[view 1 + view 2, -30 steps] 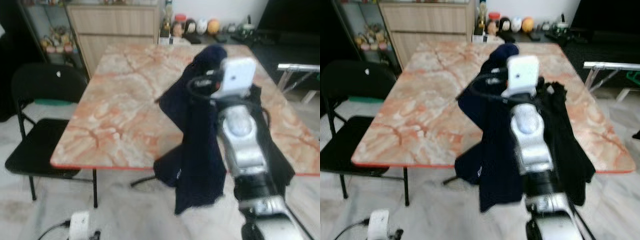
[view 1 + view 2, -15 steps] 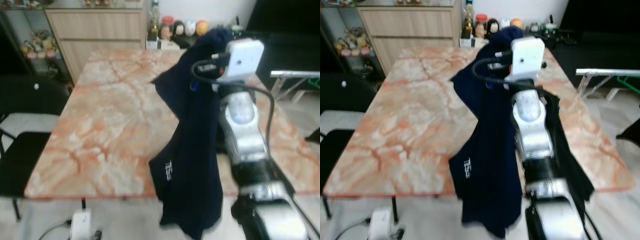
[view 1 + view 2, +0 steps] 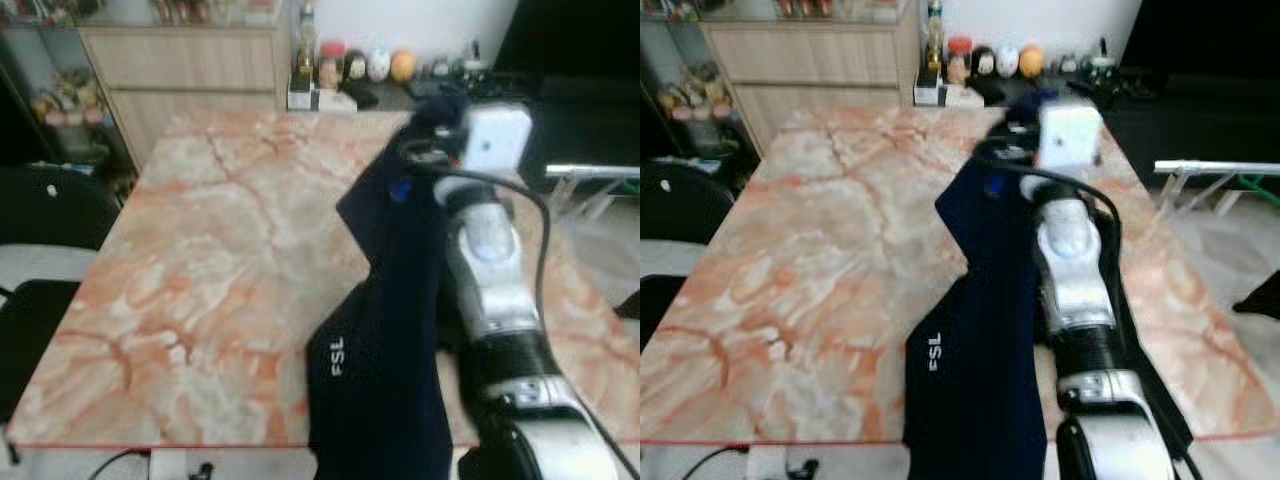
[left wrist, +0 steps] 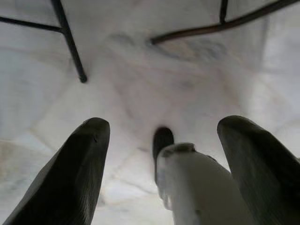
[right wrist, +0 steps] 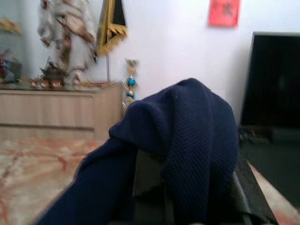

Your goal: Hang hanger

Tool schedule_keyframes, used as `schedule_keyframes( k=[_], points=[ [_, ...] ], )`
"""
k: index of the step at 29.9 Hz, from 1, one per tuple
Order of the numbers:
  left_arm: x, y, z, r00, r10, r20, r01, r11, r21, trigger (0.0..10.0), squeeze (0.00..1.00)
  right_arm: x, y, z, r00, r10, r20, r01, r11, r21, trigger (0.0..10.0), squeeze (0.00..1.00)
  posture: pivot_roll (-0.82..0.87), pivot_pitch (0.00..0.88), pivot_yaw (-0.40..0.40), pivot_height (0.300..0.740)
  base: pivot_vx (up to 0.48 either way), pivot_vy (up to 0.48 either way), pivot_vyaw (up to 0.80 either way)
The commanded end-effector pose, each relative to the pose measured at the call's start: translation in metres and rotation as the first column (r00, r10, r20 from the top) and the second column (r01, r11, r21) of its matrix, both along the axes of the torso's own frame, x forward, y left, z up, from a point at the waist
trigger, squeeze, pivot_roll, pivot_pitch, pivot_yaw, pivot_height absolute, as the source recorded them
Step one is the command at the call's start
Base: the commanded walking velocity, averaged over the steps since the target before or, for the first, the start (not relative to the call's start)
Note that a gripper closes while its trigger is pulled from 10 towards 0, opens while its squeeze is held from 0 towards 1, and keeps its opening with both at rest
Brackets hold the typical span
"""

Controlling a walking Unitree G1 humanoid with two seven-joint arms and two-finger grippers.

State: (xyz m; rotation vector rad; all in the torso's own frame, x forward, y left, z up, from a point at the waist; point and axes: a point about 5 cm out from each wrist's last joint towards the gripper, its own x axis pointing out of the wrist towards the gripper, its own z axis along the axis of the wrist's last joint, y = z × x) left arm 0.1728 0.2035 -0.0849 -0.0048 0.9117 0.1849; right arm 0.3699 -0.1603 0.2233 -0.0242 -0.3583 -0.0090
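Navy garment [image 3: 385,350] draped over right hand [image 5: 187,206]

Home dining room. Orange-veined marble-top table [image 3: 210,260] fills centre frame; light wooden sideboard [image 3: 180,75] with jars and bottles [image 3: 330,68] at top, black folding chair [image 3: 45,260] at left.

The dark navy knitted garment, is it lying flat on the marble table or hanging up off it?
Hanging: the dark navy knitted garment is draped over the right gripper, raised above the orange marble table, its lower part falling past the near table edge.

You had a navy garment [image 3: 385,340] with white "FSL" lettering hanging limp, trailing toward 6 o'clock; hanger hidden.
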Motion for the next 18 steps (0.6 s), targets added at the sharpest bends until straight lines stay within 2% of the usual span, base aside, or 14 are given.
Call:
schedule_keyframes(
  k=[1, 3, 5, 11, 14, 15, 18],
  points=[
    [-0.011, 0.009, -0.004, 0.999, 0.014, -0.042, -0.013, 1.000, 0.019, 10.0, 0.00, 0.001, 0.002, -0.003, 0.999, 0.023, -0.033, -0.022, 0.999, 0.025, 10.0, 0.00, 0.01, 0.000, -0.037, 0.740, 0.000, 0.000, 0.00],
    [-0.011, 0.009, -0.004, 0.999, 0.014, -0.043, -0.013, 1.000, 0.019, 10.0, 0.00, 0.001, 0.001, -0.005, 0.999, 0.026, -0.042, -0.025, 0.999, 0.024, 10.0, 0.00, 0.01, 0.000, -0.037, 0.740, 0.000, 0.000, 0.00],
    [-0.012, 0.011, -0.004, 0.999, 0.014, -0.046, -0.013, 1.000, 0.020, 10.0, 0.00, 0.003, 0.002, -0.012, 0.992, 0.068, -0.102, -0.063, 0.997, 0.053, 10.0, 0.00, 0.01, 0.000, -0.036, 0.740, 0.000, 0.000, 0.00],
    [-0.013, 0.011, -0.004, 0.999, 0.015, -0.048, -0.014, 1.000, 0.017, 10.0, 0.00, 0.004, 0.005, -0.021, 0.983, 0.098, -0.152, -0.097, 0.995, 0.016, 10.0, 0.00, 0.01, 0.000, -0.037, 0.740, 0.000, 0.000, 0.00],
    [-0.013, 0.011, -0.004, 0.999, 0.015, -0.051, -0.014, 1.000, 0.013, 10.0, 0.00, 0.005, 0.013, -0.035, 0.955, 0.163, -0.247, -0.172, 0.985, -0.016, 10.0, 0.00, 0.01, 0.000, -0.036, 0.740, 0.000, 0.000, 0.00],
    [-0.013, 0.011, -0.004, 0.999, 0.014, -0.052, -0.013, 1.000, 0.013, 10.0, 0.00, 0.003, 0.018, -0.039, 0.937, 0.220, -0.270, -0.233, 0.972, -0.018, 10.0, 0.00, 0.01, 0.000, -0.034, 0.740, 0.000, 0.000, 0.00],
    [-0.014, 0.012, -0.005, 0.998, 0.015, -0.055, -0.014, 1.000, 0.012, 10.0, 0.00, 0.001, 0.019, -0.044, 0.922, 0.242, -0.303, -0.268, 0.962, -0.046, 10.0, 0.00, 0.01, 0.000, -0.034, 0.740, 0.000, 0.000, 0.00]
  ],
)
